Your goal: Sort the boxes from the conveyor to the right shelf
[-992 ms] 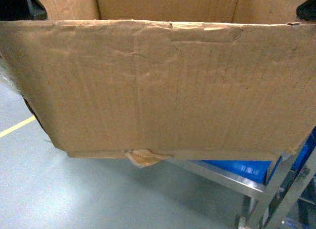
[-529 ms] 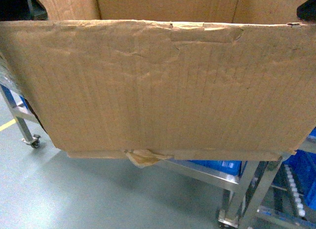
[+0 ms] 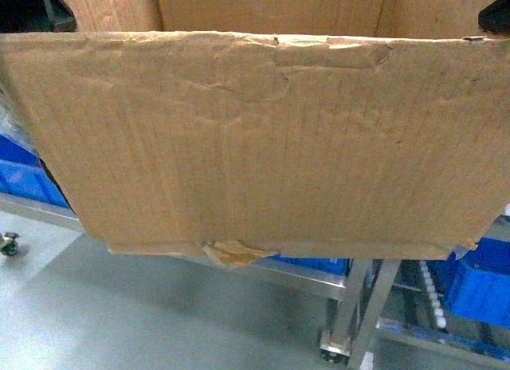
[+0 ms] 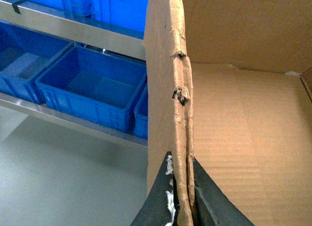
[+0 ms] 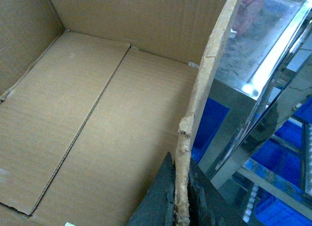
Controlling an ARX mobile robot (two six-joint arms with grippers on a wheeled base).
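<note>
1. Head view: the cardboard carton (image 3: pixel 255 139) fills the frame, held off the floor (image 3: pixel 119 314), its tape scrap (image 3: pixel 231 254) hanging below; behind it stands the steel rack (image 3: pixel 362 294) with blue crates (image 3: pixel 478 286)
2. Left wrist view: the left end effector (image 4: pixel 184 199) is clamped on the carton's torn left wall, one finger either side
3. Right wrist view: the right end effector (image 5: pixel 181 201) pinches the carton's right wall likewise, the rack just beside it

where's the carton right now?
Carton fills the head view, held above the floor between both grippers: left gripper clamps its left wall, right gripper its right wall, with the steel rack and blue crates behind.
</note>
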